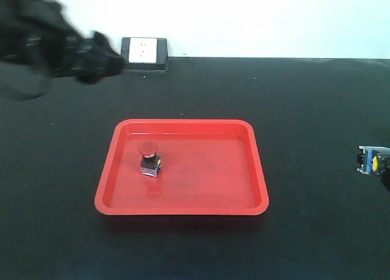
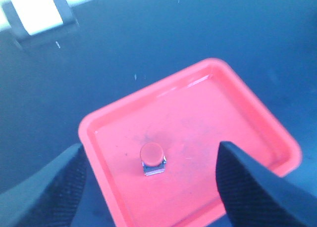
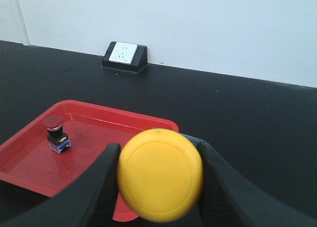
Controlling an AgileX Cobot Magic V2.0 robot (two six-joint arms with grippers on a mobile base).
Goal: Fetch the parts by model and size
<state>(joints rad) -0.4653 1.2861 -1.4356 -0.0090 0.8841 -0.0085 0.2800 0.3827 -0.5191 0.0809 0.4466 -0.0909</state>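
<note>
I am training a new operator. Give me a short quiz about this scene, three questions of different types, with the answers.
1. True or false: the red-capped switch stands inside the red tray.
2. What does the right gripper hold? A) the yellow-capped switch B) a capacitor C) nothing
3. Fill in: the jaws of the left gripper are ____ (open or shut).
Key: 1 true; 2 A; 3 open.

left claw (image 2: 149, 147): black, cross-hatched texture | right claw (image 3: 158, 145): black, smooth, tapered
</note>
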